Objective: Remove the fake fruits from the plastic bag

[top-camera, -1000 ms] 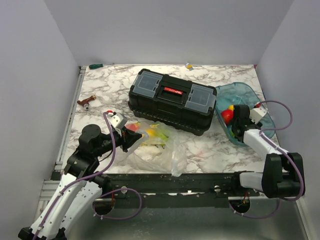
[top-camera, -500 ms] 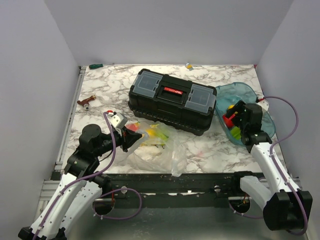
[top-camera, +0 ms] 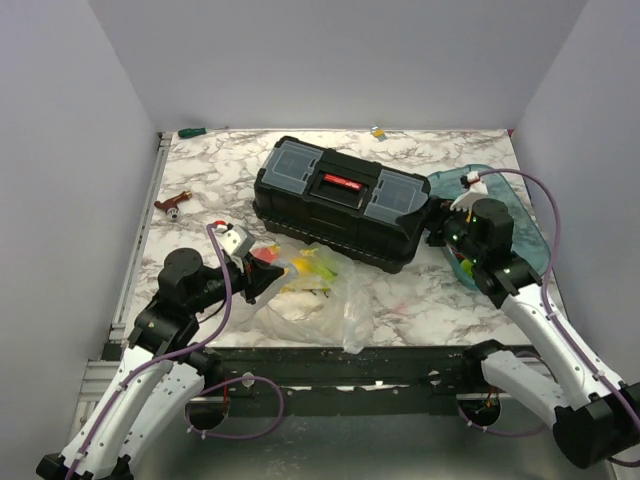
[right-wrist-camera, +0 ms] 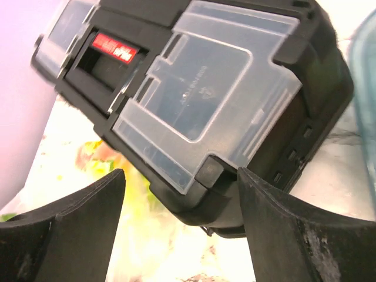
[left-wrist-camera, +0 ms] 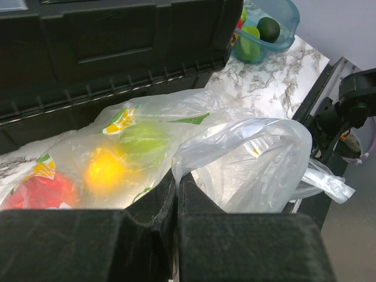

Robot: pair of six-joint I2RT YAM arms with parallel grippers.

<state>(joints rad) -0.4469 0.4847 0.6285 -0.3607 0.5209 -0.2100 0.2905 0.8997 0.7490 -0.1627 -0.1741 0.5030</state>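
Partly done: some fake fruits (left-wrist-camera: 268,28) lie in the blue tray (top-camera: 535,240) at the toolbox's (top-camera: 340,205) three o'clock; others fill the plastic bag (top-camera: 320,295) at its six, pinched by left jaws. Right jaws wide, empty.

bag (top-camera: 310,300) clear | toolbox (top-camera: 340,205) black | tray (top-camera: 532,240) blue | table (top-camera: 210,170) white-grey marble

Plastic bag (top-camera: 320,295) before toolbox (top-camera: 340,205), tray (top-camera: 532,240) right of toolbox, fake fruits (left-wrist-camera: 106,168) inside bag
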